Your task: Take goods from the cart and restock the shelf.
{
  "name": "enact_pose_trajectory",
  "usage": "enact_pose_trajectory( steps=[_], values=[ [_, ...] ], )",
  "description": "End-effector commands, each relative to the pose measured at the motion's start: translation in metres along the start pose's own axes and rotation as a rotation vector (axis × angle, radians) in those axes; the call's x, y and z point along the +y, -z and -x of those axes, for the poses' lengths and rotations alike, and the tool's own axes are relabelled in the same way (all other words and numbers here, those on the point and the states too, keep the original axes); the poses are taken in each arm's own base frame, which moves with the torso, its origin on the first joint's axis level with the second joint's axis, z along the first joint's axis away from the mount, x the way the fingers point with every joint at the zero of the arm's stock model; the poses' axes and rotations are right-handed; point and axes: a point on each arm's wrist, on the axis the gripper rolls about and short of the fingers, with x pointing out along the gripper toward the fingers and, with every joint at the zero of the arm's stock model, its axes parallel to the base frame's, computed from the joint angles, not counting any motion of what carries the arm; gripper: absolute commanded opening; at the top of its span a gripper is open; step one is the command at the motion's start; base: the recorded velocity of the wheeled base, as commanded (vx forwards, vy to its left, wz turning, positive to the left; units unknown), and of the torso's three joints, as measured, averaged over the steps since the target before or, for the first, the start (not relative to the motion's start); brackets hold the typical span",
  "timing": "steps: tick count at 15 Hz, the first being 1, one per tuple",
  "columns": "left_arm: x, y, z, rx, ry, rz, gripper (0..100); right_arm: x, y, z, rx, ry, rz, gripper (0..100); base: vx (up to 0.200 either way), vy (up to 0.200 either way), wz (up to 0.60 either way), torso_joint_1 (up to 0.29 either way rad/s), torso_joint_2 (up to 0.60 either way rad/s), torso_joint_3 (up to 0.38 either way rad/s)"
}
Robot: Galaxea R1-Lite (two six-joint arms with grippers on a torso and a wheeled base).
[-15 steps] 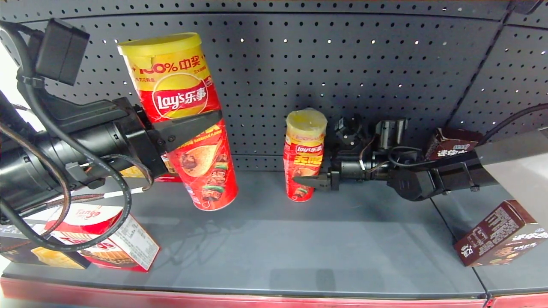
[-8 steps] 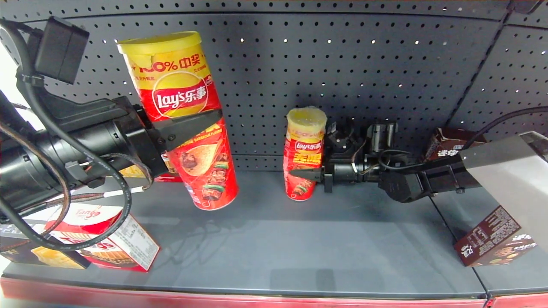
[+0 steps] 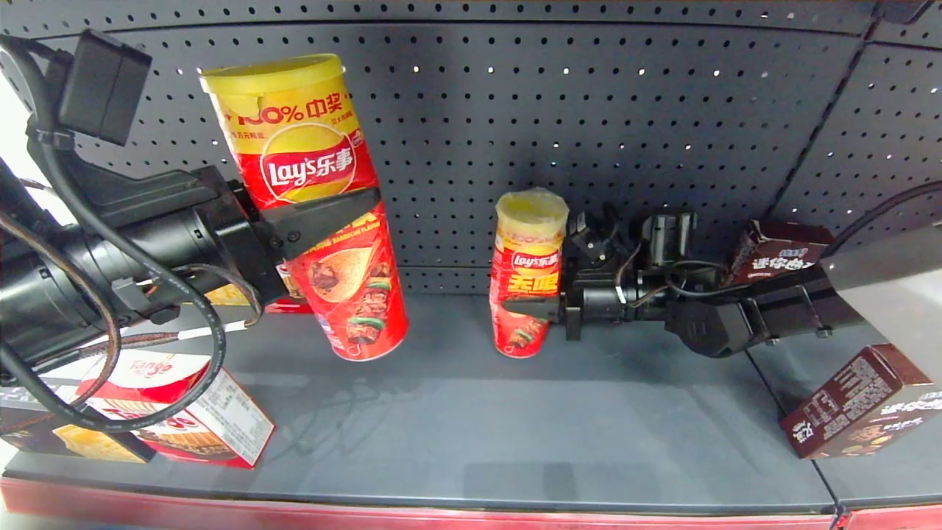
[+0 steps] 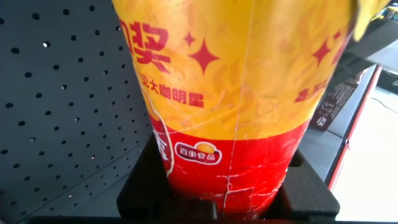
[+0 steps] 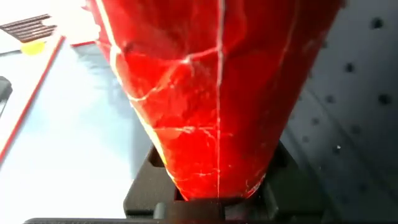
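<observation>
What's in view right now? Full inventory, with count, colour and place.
left chip can: 1, red with yellow top, tilted, held at shelf left
right chip can: 1, red with yellow top, held mid-shelf near the back
brown boxes: 2, dark brown, one front right, one back right
red-white box: 1, red and white, front left
dark box: 1, black with yellow, front-left corner
shelf: 1, grey, red front strip
pegboard: 1, dark grey, behind the shelf
left tool: 1, black, shut on left chip can
right tool: 1, black, shut on right chip can
</observation>
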Motion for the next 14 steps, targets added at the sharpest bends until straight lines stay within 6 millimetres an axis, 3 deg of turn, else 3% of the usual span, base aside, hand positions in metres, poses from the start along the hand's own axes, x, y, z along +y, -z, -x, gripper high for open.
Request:
enact_pose_trajectory(
  steps=[1, 2, 5, 8, 14],
  values=[
    [-0.001, 0.0, 0.001, 0.001, -0.001, 0.001, 0, 0.033, -0.021, 0.011, -0.029, -0.019, 0.038, 0, 0.0, 0.0, 0.0, 0.0, 0.0, 0.0],
    [-0.001, 0.0, 0.001, 0.001, -0.001, 0.001, 0, 0.04, -0.02, 0.012, -0.028, -0.014, 0.038, 0, 0.0, 0.0, 0.0, 0.0, 0.0, 0.0],
    [0.0, 0.0, 0.001, 0.0, 0.0, 0.0, 0, 0.087, -0.024, 0.02, -0.037, -0.056, 0.032, 0, 0.0, 0.0, 0.0, 0.0, 0.0, 0.0],
    [-0.001, 0.0, 0.001, 0.003, -0.001, 0.002, 0, 0.114, -0.025, 0.024, -0.048, -0.044, 0.05, 0, 0.0, 0.0, 0.0, 0.0, 0.0, 0.0],
    [-0.001, 0.001, 0.001, 0.005, -0.001, 0.003, 0, 0.136, 0.009, 0.03, -0.026, -0.056, 0.026, 0, 0.0, 0.0, 0.0, 0.0, 0.0, 0.0]
  ],
)
